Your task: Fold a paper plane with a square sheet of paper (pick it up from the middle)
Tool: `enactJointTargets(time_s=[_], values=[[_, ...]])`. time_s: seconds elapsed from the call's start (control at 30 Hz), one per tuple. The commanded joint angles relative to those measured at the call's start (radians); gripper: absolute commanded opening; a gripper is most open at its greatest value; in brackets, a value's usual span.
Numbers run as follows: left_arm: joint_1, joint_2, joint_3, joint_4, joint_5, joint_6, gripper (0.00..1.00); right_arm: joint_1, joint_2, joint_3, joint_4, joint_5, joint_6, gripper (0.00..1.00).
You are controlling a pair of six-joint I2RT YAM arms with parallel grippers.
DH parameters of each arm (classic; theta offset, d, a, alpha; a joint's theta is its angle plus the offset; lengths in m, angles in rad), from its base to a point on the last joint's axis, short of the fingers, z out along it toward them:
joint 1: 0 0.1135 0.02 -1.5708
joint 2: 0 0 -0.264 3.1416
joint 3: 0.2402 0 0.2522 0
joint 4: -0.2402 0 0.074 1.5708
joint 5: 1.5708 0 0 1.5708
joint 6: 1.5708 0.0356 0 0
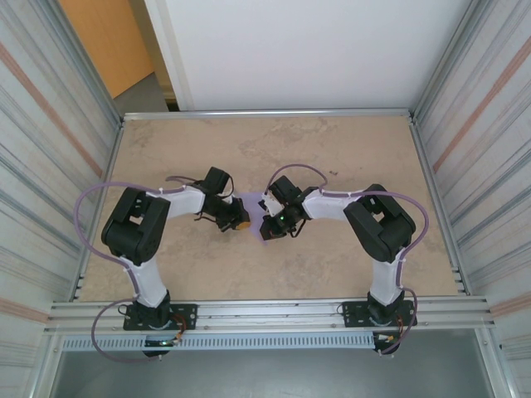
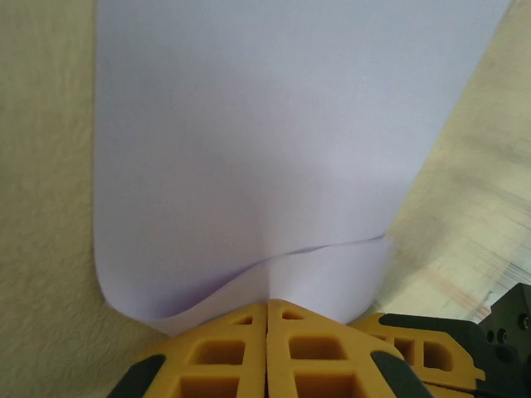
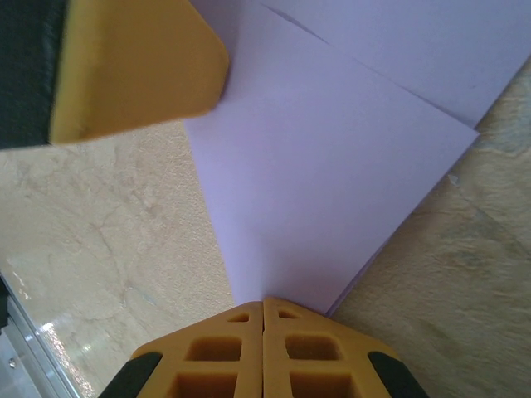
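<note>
Right now I count one lilac sheet of paper (image 2: 265,149), two layers showing, at the middle of the table (image 1: 348,141). My two arms bend with elbows outward, wrists meeting there. My left gripper (image 2: 266,305) is clamped on its curled edge; my right gripper (image 3: 264,303) pinches a folded corner.

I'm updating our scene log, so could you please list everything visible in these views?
sheet of paper: one, lilac, partly folded, mid-table between the grippers
table: one, beige stone pattern
side walls: two, whitish with grey and pink stripes, left and right
back panel: one, white, behind the table
board: one, orange-brown, far left corner
rail: one, silver, near edge
left arm, right arm: black and white, bases at near edge
left gripper: yellow fingers, shut on the paper
right gripper: yellow fingers, shut on the paper
</note>
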Motion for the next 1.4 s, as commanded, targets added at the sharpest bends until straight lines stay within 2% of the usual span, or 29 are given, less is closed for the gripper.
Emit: enactJointTargets(time_s=[0.0,0.23,0.6,0.87,1.1,1.37], values=[[-0.002,-0.079,0.006,0.054,-0.03,0.094,0.07,0.004,0.038,0.001,-0.076,0.077,0.021,0.08],[-0.035,-0.128,-0.102,0.188,0.012,0.097,0.07,0.003,0.049,0.01,-0.095,0.078,0.034,0.08],[-0.06,-0.077,-0.156,0.294,0.064,0.083,0.06,0.004,0.061,0.019,-0.109,0.075,0.03,0.08],[-0.06,-0.047,-0.156,0.289,0.056,0.111,0.06,0.004,0.074,0.024,-0.126,0.086,0.033,0.08],[-0.057,-0.021,-0.155,0.257,-0.002,0.148,0.06,0.003,0.084,0.018,-0.151,0.117,0.032,0.09],[-0.019,0.014,-0.151,0.248,-0.026,0.19,0.06,0.002,0.093,0.006,-0.188,0.163,0.024,0.09]])
